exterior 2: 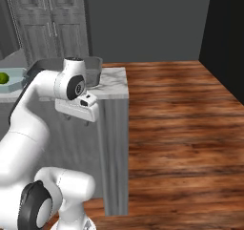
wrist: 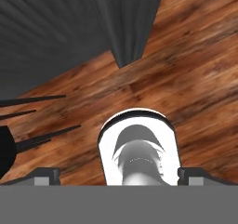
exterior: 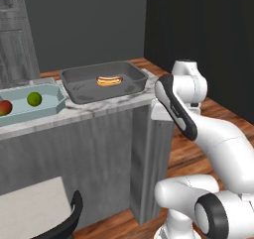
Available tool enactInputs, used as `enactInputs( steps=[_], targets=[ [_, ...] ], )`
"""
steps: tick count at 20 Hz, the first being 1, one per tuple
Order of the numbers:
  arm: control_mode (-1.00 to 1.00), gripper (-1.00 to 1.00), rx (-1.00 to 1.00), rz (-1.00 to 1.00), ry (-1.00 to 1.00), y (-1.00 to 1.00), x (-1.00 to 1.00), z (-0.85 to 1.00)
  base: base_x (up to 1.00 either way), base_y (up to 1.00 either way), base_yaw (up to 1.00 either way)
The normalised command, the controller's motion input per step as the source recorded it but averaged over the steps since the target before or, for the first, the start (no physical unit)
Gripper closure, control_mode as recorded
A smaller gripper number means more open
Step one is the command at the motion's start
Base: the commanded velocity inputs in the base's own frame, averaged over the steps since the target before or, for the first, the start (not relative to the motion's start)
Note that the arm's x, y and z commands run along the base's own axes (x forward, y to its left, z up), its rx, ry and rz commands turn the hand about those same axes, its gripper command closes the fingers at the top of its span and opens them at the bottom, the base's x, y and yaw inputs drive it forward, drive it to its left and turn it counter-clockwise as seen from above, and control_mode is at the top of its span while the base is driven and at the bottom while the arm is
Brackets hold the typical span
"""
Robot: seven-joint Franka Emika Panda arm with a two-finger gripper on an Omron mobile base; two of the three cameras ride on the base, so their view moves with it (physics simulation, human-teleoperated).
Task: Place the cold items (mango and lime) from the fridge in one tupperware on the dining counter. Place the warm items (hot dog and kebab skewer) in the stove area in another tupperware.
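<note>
While the arm sits folded up next to the end of the dining counter (exterior: 106, 106), its gripper (exterior 2: 76, 118) hangs low beside the counter's dark side and points at the wood floor (exterior 2: 181, 124), with the two fingertips (wrist: 45, 174) spread as wide as they go and nothing between them. So it's released, not gripping anything.

The hot dog, lime and mango are up on the marble top, above the gripper. The dark grey rectangular tupperware (exterior: 130, 72) sits nearest to the gripper, by the counter's end, and it has the hot dog (exterior: 109, 81) lying in the middle of it. Farther away along the counter is the pale blue-green tupperware (exterior: 55, 95), just beside the grey one. That one holds the lime (exterior: 34, 99) and the mango (exterior: 4, 107), near each other but apart.

A dark chair (exterior: 69, 223) with a pale seat stands at the counter's near side, below the trays.
</note>
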Motion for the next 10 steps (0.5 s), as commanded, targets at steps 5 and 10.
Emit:
enactInputs(
  steps=[5, 10],
  targets=[
    [-1.0, -1.0, 0.0, 0.02, -0.02, -0.04, 0.13, -0.02, 0.0, 0.0, 0.0],
    [1.0, -1.0, 0.0, 0.0, 0.0, 0.0, 0.0, 0.0, 0.29, -0.58, 0.1]
  ],
)
